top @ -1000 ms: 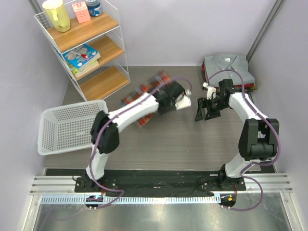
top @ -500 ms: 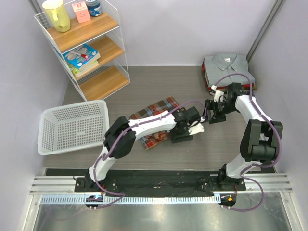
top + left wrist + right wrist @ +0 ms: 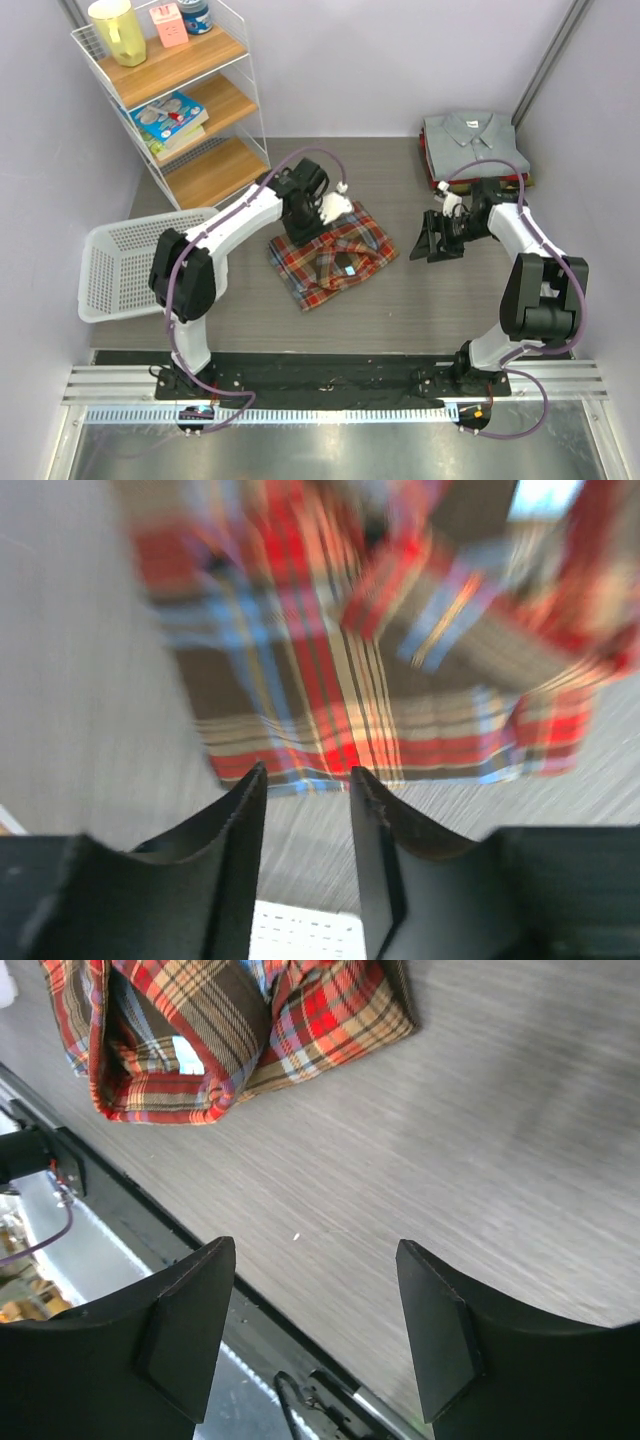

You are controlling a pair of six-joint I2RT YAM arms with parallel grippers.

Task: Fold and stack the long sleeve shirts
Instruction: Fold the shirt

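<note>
The red, dark green-brown and cream plaid long sleeve shirt (image 3: 332,257) lies roughly folded in the middle of the table. It also shows in the left wrist view (image 3: 380,680) and the right wrist view (image 3: 230,1030). My left gripper (image 3: 306,230) hovers at the shirt's far-left edge. Its jaws (image 3: 307,780) stand partly apart with only table between them. My right gripper (image 3: 432,242) is wide open and holds nothing (image 3: 315,1250); it is right of the shirt. A stack of folded shirts, the top one grey with a collar (image 3: 474,142), sits at the far right.
A white mesh basket (image 3: 150,262) stands at the left edge. Behind it is a wire shelf unit (image 3: 185,100) with wooden boards holding books, a yellow jug and small containers. Walls close in the table at the back and on both sides.
The left gripper, which carried the plaid shirt in the air, laid it on the table, let go and pulled back to its far-left edge. The right gripper shifted slightly.
</note>
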